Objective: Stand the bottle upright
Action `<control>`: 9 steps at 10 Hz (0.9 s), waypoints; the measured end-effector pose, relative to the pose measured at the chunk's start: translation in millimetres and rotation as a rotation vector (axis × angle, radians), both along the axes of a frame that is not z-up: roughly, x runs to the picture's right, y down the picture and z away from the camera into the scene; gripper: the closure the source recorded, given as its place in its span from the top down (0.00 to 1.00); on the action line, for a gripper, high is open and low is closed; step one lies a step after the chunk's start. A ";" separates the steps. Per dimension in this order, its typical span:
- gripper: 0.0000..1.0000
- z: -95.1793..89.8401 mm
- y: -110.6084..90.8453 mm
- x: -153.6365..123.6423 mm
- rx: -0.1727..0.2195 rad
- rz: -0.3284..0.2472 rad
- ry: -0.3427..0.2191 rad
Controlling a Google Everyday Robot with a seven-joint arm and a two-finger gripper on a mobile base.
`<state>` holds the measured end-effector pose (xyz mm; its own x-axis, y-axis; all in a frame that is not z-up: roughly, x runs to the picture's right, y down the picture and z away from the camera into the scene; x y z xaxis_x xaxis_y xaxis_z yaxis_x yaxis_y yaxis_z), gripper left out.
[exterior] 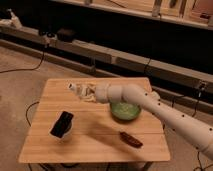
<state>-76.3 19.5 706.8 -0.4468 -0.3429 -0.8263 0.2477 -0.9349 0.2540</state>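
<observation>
**A:** What is sitting on the wooden table (95, 145)?

**B:** A white robot arm (165, 110) is reaching in from the right edge toward the far left corner. Its gripper (89, 93) is hovering over the far half of the top, left of centre. The bottle (79, 90), small and pale, is held tilted at the gripper's tip.

**A:** Is any writing showing?

**B:** No label text or brand is readable.

**A:** What else is lying there?

**B:** A green bowl (125, 111) is resting right of centre, partly behind the arm. A black rectangular object (62, 124) is sitting near the left edge. A dark brown oblong object (131, 139) is lying near the front edge.
</observation>
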 end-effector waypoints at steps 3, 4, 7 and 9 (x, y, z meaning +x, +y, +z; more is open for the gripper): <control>0.00 -2.4 9.1 9.3 0.010 0.071 -0.025; 0.00 -3.1 9.1 8.1 0.012 0.070 -0.028; 0.00 -2.5 9.8 8.2 0.011 0.070 -0.028; 0.00 -2.6 10.0 6.7 0.011 0.068 -0.030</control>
<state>-69.5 29.5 704.3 -0.3975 -0.3623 -0.8430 0.3035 -0.9189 0.2518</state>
